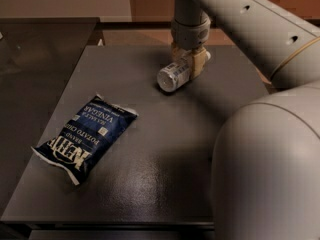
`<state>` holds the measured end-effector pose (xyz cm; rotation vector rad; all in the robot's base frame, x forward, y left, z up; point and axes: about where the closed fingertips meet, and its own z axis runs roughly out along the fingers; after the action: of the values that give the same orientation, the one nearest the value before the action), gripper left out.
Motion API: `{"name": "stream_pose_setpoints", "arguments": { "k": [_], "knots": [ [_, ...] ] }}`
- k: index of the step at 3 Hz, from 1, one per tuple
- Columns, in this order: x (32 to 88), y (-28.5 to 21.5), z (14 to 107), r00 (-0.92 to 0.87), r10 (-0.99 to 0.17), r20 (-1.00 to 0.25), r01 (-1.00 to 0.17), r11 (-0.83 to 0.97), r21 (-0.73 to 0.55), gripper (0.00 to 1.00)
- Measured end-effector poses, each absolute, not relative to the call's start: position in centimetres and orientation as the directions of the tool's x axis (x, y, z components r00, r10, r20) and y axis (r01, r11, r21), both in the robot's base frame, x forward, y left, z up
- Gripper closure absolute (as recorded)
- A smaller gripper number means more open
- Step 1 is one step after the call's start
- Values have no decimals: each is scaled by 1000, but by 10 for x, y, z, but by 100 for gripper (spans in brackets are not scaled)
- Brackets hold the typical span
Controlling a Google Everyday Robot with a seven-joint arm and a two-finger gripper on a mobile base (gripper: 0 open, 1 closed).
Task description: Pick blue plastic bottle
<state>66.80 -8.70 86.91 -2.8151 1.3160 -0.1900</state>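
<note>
The blue plastic bottle [172, 76], small and silvery with a pale printed label, lies tilted at the far middle of the dark table [165, 174], its round end toward the camera. My gripper [188, 61] comes straight down from the arm [240, 14]. Its tan fingers are closed on the bottle's far part. I cannot tell whether the bottle's low end still touches the table.
A dark blue chip bag [85, 137] lies flat on the left part of the table, well apart from the bottle. My large pale body [270, 169] fills the right foreground. A second dark surface [40, 49] adjoins at the far left.
</note>
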Motion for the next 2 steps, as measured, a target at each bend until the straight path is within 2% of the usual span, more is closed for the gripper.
{"name": "stream_pose_setpoints", "arguments": {
  "k": [1, 2],
  "knots": [
    [666, -89, 899, 639, -762, 104, -751, -647, -133, 100],
    [662, -93, 925, 645, -755, 117, -735, -655, -179, 100]
  ]
}}
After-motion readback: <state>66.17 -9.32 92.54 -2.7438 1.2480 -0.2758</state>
